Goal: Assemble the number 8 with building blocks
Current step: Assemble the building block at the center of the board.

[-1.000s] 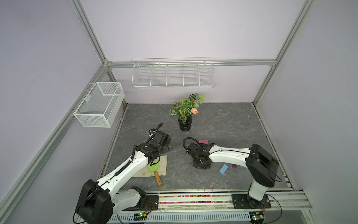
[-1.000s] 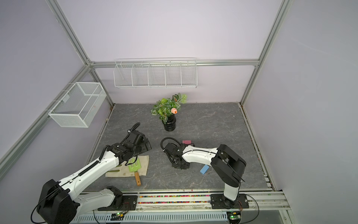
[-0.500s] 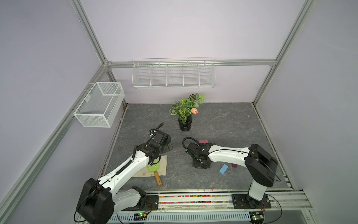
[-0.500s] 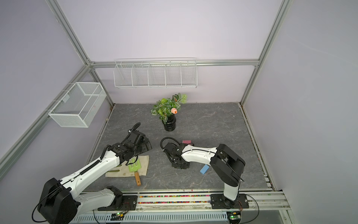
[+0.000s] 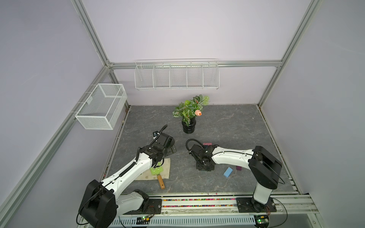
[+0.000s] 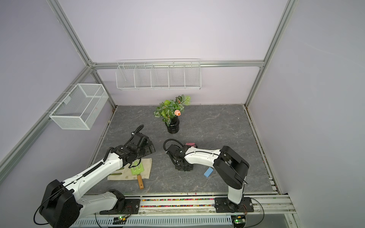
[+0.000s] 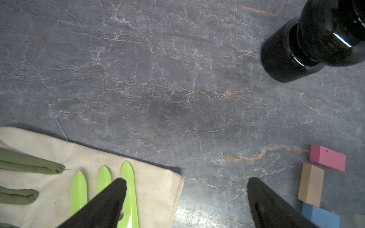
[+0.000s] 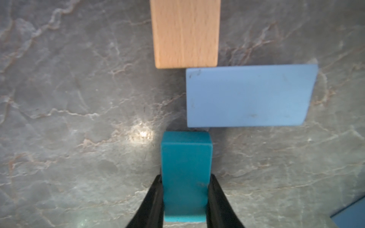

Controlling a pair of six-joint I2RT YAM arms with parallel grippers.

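Right claw (image 8: 185, 178) is clamped on the teal block (image 8: 185, 154), with one black finger against each long side, as the right wrist view shows. The block's free end sits just beside a long edge of the light blue block (image 8: 246, 96), which lies crosswise. Past it the tan block (image 8: 185, 33) runs roughly in line with the teal one, its end just beside the blue corner. A corner of the second light blue block (image 8: 353, 214) shows at the frame edge. Whether the teal block rests on the bench (image 8: 69, 98) cannot be told.

From the left wrist, the left claw (image 7: 185, 181) stands apart and holds nothing. One tip is over the green garden fork (image 7: 128, 187) on the cream cloth (image 7: 158, 177), the other over bare bench. Only this view shows the pink block (image 7: 327, 158) just beside one end of the tan block (image 7: 311, 185), with the light blue block (image 7: 320, 216) at its other end. The black vase (image 7: 292, 55) stands well apart.

In both top views the right claw (image 5: 205, 167) (image 6: 183, 167) points down at the bench, and the arm hides the teal and tan blocks. Only the pink block (image 5: 207, 143) peeks out behind the wrist. The second light blue block (image 5: 228, 172) lies apart, near the forearm. The dark purple block (image 5: 239, 168), just beside it, is seen in a top view and in neither wrist view. The left claw (image 5: 171, 151) hangs by the cloth's far corner.
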